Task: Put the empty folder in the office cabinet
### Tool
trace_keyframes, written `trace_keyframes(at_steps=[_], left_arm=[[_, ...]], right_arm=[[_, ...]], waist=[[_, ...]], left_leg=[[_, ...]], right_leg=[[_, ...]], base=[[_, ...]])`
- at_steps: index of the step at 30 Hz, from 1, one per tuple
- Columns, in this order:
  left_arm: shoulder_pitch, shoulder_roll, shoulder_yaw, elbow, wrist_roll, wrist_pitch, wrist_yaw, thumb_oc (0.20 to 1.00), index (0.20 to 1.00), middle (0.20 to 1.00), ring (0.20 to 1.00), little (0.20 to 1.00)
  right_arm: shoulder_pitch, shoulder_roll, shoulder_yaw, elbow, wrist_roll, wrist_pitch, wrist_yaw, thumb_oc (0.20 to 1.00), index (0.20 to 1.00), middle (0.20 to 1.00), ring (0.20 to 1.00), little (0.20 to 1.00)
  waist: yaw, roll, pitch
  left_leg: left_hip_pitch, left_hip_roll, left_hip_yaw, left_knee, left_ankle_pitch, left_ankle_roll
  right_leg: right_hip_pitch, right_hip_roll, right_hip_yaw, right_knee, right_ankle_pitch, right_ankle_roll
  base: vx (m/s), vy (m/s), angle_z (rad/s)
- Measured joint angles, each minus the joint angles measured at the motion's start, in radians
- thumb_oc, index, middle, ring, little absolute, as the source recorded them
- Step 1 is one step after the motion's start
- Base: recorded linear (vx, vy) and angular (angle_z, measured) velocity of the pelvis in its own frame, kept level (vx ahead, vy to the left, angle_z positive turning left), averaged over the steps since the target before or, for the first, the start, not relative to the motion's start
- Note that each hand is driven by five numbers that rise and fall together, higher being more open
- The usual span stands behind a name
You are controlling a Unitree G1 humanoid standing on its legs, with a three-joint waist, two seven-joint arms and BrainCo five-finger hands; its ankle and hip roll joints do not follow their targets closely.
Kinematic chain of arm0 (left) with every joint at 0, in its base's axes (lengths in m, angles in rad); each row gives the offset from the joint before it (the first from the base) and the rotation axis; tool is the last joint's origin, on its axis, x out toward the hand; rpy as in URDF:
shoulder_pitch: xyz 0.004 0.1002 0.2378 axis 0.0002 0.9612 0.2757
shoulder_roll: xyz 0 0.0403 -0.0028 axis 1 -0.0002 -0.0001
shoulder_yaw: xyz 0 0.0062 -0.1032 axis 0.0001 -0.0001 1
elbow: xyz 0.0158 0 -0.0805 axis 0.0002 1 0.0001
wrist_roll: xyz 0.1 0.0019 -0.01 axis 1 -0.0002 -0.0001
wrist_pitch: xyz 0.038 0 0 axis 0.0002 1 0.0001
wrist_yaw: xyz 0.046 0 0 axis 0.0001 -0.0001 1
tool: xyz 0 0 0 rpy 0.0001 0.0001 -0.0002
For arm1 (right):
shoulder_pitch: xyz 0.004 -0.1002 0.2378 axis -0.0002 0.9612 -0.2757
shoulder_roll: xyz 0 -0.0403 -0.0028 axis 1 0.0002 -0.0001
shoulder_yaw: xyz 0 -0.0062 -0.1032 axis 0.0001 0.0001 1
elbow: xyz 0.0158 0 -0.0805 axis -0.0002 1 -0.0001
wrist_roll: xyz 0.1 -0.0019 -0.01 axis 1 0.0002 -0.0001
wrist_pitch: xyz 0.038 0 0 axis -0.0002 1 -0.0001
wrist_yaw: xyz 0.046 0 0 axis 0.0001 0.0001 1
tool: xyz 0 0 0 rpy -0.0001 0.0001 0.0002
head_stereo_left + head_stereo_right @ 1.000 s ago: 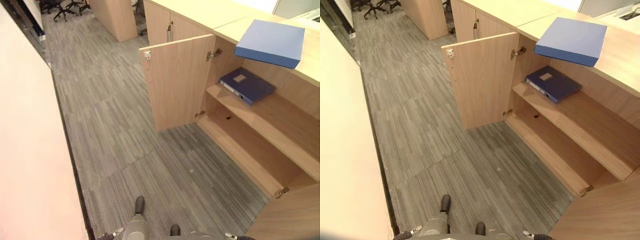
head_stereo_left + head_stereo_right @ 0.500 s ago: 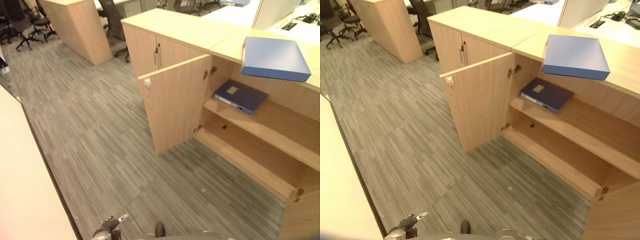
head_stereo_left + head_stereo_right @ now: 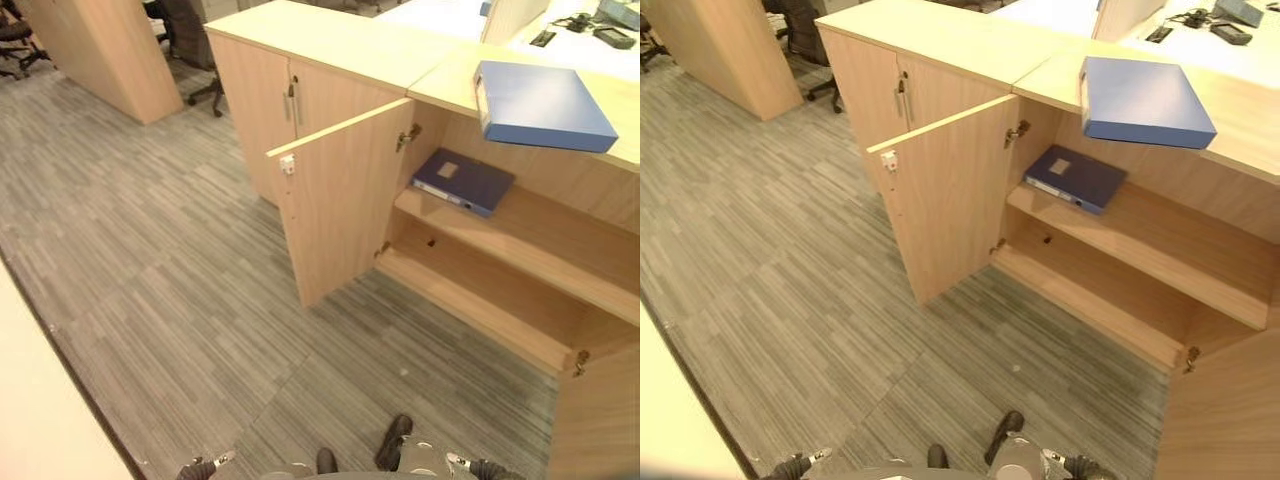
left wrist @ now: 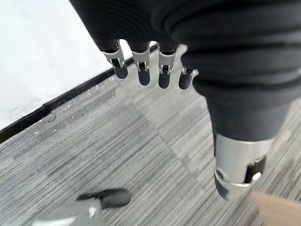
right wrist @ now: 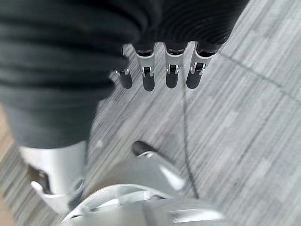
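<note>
A light blue folder (image 3: pixel 545 105) lies flat on the wooden cabinet top (image 3: pixel 440 85), its front edge overhanging the open compartment. Below it a dark blue folder (image 3: pixel 462 182) with a pale label lies on the upper shelf (image 3: pixel 540 235). The cabinet door (image 3: pixel 345 200) stands swung open to the left. My left hand (image 4: pixel 141 70) hangs over the grey carpet, fingers straight, holding nothing. My right hand (image 5: pixel 160 70) hangs the same way, open and empty. Both hands are low and far from the cabinet.
The lower shelf (image 3: pixel 470 300) is bare. A closed cabinet (image 3: pixel 265 105) with metal handles adjoins on the left. Another wooden unit (image 3: pixel 100 50) and an office chair (image 3: pixel 185 30) stand further back. A pale wall (image 3: pixel 40 420) runs along my left.
The whole view has shifted as the camera turned toward the cabinet. The folders and the door have not moved.
</note>
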Motion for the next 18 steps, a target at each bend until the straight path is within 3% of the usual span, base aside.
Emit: trace_keyframes(at_steps=[1, 5, 6, 9, 11, 13, 15, 16, 17, 18], left_arm=[[0.004, -0.008, -0.001, -0.001, 0.024, 0.000, -0.008, 1.000, 1.000, 1.000, 1.000, 1.000], [0.003, -0.023, -0.012, -0.004, 0.030, 0.000, -0.019, 1.000, 1.000, 1.000, 1.000, 1.000], [-0.002, -0.025, -0.023, -0.010, 0.030, 0.000, -0.025, 1.000, 1.000, 1.000, 1.000, 1.000], [-0.025, -0.036, -0.024, -0.009, 0.029, -0.001, -0.027, 1.000, 1.000, 1.000, 1.000, 1.000], [-0.030, -0.041, -0.034, -0.009, 0.028, -0.002, -0.027, 1.000, 1.000, 1.000, 1.000, 1.000], [-0.035, -0.039, -0.037, 0.004, 0.025, -0.002, -0.027, 1.000, 1.000, 1.000, 1.000, 1.000], [-0.011, -0.037, -0.038, -0.002, 0.020, -0.002, -0.028, 1.000, 1.000, 1.000, 1.000, 1.000], [0.001, -0.045, -0.039, -0.026, 0.017, -0.001, -0.025, 1.000, 1.000, 1.000, 1.000, 1.000], [-0.005, -0.048, -0.041, -0.071, 0.009, -0.004, -0.024, 1.000, 1.000, 1.000, 1.000, 1.000], [-0.003, -0.040, -0.039, -0.092, -0.005, -0.005, -0.022, 1.000, 1.000, 1.000, 1.000, 1.000]], right_arm=[[0.009, 0.001, 0.002, -0.001, 0.000, -0.001, 0.000, 1.000, 1.000, 1.000, 1.000, 1.000], [0.023, 0.000, 0.004, 0.009, 0.000, -0.002, -0.001, 1.000, 1.000, 1.000, 1.000, 1.000], [0.017, -0.003, 0.004, 0.008, 0.002, -0.003, -0.002, 1.000, 1.000, 1.000, 1.000, 1.000], [0.014, -0.015, 0.005, 0.018, 0.003, -0.005, -0.002, 1.000, 1.000, 1.000, 1.000, 1.000], [0.012, -0.016, 0.008, 0.017, 0.005, -0.009, -0.002, 1.000, 1.000, 1.000, 1.000, 1.000], [0.012, -0.002, 0.007, 0.025, 0.011, -0.006, 0.000, 1.000, 1.000, 1.000, 1.000, 1.000], [0.027, 0.002, 0.035, 0.037, 0.011, -0.008, -0.002, 1.000, 1.000, 1.000, 1.000, 1.000], [0.026, -0.005, 0.036, 0.030, 0.011, -0.009, -0.003, 1.000, 1.000, 1.000, 1.000, 1.000], [0.028, -0.007, 0.035, 0.040, 0.011, -0.006, -0.004, 1.000, 1.000, 1.000, 1.000, 1.000], [0.023, 0.004, 0.040, 0.052, 0.011, 0.001, -0.007, 1.000, 1.000, 1.000, 1.000, 1.000]], waist=[[-0.016, 0.001, -0.001], [-0.040, 0.013, -0.026], [-0.051, 0.019, -0.030], [-0.065, 0.048, -0.040], [-0.069, 0.052, -0.045], [-0.076, 0.012, -0.034], [-0.056, -0.028, -0.061], [-0.048, -0.020, -0.063], [-0.048, -0.015, -0.055], [-0.042, -0.030, -0.049]], left_leg=[[0.019, 0.023, 0.002, 0.000, -0.001, -0.009], [0.049, 0.070, 0.022, 0.001, -0.019, -0.035], [0.049, 0.084, 0.033, 0.008, -0.022, -0.040], [0.068, 0.115, 0.052, 0.021, -0.041, -0.049], [0.066, 0.134, 0.076, 0.082, -0.057, -0.054], [0.025, 0.174, 0.099, 0.331, -0.076, -0.082], [-0.108, 0.251, 0.103, 0.660, -0.076, -0.100], [-0.186, 0.279, 0.047, 0.796, -0.025, -0.142], [-0.322, 0.315, -0.048, 0.999, 0.033, -0.153], [-0.372, 0.317, -0.070, 1.016, 0.027, -0.145]], right_leg=[[0.027, 0.028, -0.002, -0.024, 0.019, -0.012], [0.046, 0.089, 0.015, -0.031, -0.023, -0.077], [0.049, 0.110, 0.025, -0.032, -0.037, -0.118], [0.065, 0.149, 0.045, -0.036, -0.066, -0.161], [0.082, 0.170, 0.071, -0.046, -0.083, -0.166], [0.171, 0.213, 0.126, -0.155, -0.087, -0.155], [0.219, 0.243, 0.166, -0.231, -0.067, -0.161], [0.225, 0.267, 0.187, -0.221, -0.081, -0.196], [0.226, 0.300, 0.198, -0.223, -0.077, -0.245], [0.231, 0.308, 0.230, -0.226, -0.079, -0.245]], base=[[0.29, -0.127, -0.19], [0.21, -0.110, -0.20], [0.23, -0.132, -0.23], [0.17, -0.128, -0.25], [0.27, -0.300, -0.42], [0.24, -0.329, -0.58], [0.11, -0.224, -0.86], [0.19, -0.109, -0.73], [0.22, 0.013, -0.57], [0.17, 0.053, -0.70]])
